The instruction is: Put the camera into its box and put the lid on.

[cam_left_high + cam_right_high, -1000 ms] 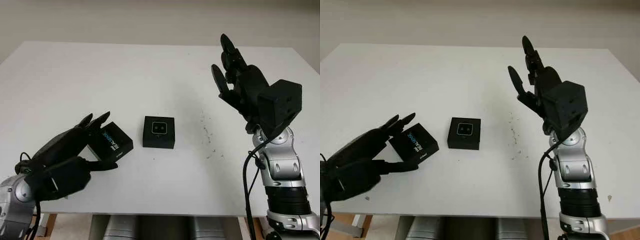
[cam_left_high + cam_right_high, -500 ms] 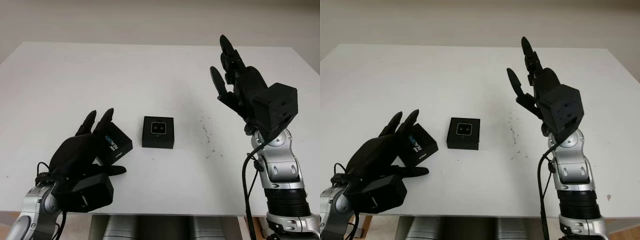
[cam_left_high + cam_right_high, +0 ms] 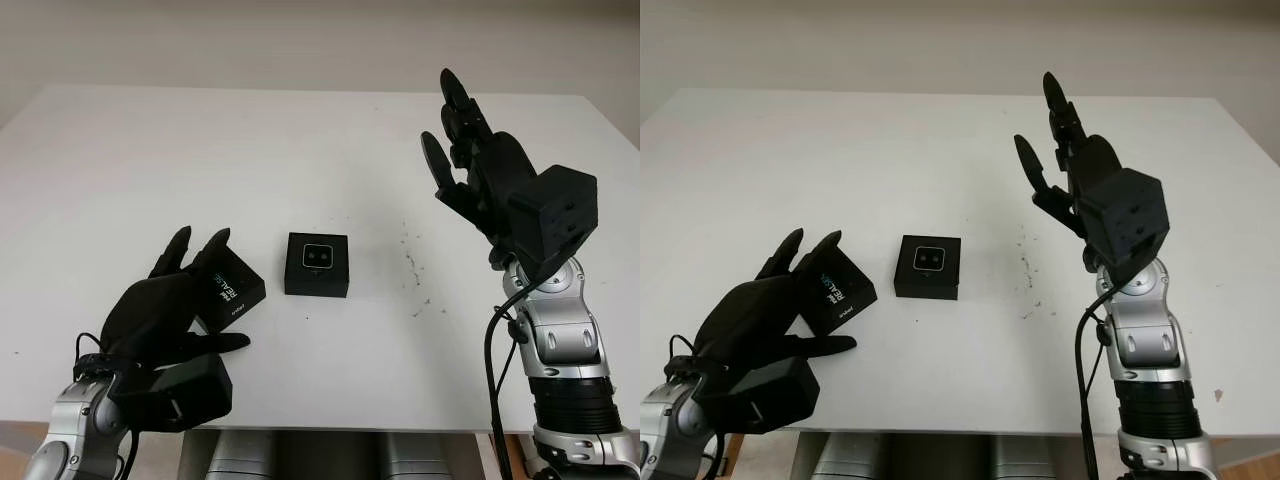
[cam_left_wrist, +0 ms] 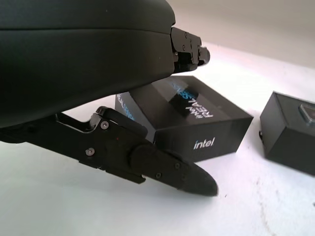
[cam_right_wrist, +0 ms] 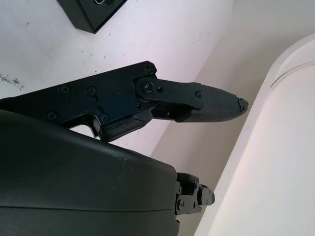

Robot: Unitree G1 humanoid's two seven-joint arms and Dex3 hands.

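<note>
Our left hand (image 3: pixel 165 310) is open, holding nothing — its fingers (image 3: pixel 212 250) reach over the near-left side of the lid (image 3: pixel 232 289), a black box top with blue lettering that lies on the white table (image 3: pixel 200 150); from the wrist view the thumb (image 4: pixel 162 169) sits below and in front of the lid, and we cannot tell whether any finger touches it. Just to the lid's right, apart from it, stands the open box (image 3: pixel 317 265) with the camera (image 3: pixel 318 256) seated inside, lens facing up. Our right hand (image 3: pixel 470 150) is open too — raised above the table's right side, fingers pointing up, well apart from the box.
</note>
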